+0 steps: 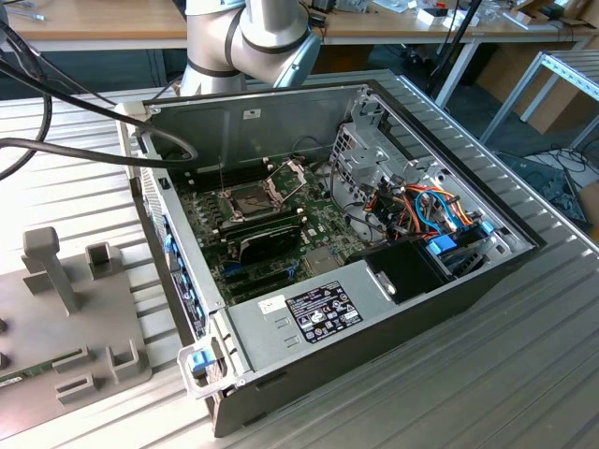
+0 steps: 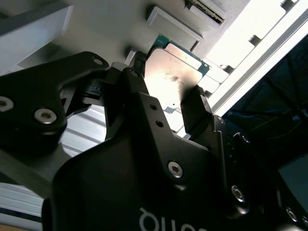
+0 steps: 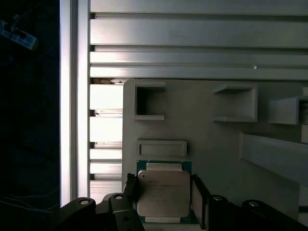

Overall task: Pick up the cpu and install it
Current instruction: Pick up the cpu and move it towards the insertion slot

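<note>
Lying at the exterior view's left: grey fixture plate (image 1: 103, 313) | standing to its right: open computer case (image 1: 262, 126), socket frame (image 1: 292, 176) hinged up | in both wrist views: gripper (image 3: 165, 191) fingers (image 3: 199, 195) pinching the cpu (image 3: 163, 197) by two opposite edges, over the plate (resting or lifted, cannot tell)

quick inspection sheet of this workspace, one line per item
surface: ribbed aluminium table, bearing an open black computer case and a grey fixture plate
job's things: small flat square silver-topped cpu at the fixture plate; motherboard socket open
clutter: nothing seen
grippers: black hand, fingers against two opposite cpu edges
cables: black cables draped over the table toward the case
surroundings: wooden workbenches behind; grey metal frame at the exterior view's right
</note>
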`<state>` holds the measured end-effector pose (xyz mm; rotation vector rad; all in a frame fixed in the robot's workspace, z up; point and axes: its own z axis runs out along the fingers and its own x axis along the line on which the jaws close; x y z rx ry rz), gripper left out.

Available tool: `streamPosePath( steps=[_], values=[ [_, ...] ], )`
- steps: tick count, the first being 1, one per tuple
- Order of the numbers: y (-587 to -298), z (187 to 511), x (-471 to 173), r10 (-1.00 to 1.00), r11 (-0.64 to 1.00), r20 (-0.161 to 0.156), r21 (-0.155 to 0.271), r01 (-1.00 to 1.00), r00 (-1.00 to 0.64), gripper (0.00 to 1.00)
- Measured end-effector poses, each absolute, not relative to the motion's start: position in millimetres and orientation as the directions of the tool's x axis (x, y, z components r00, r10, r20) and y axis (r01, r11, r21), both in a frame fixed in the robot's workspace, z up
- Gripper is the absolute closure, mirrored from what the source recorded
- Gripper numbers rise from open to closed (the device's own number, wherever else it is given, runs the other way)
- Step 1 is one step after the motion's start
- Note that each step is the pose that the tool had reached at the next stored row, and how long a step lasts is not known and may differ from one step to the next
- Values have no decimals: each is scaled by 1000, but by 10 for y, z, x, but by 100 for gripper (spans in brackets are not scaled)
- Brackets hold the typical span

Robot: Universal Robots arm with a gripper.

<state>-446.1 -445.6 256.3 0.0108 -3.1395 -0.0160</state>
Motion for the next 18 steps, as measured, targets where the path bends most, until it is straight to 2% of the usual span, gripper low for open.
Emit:
streamPosePath(
  steps=[18],
  values=[
    [-4456,2626,-4460,-7,1000,2,10,-7,-1000,45]
  ],
)
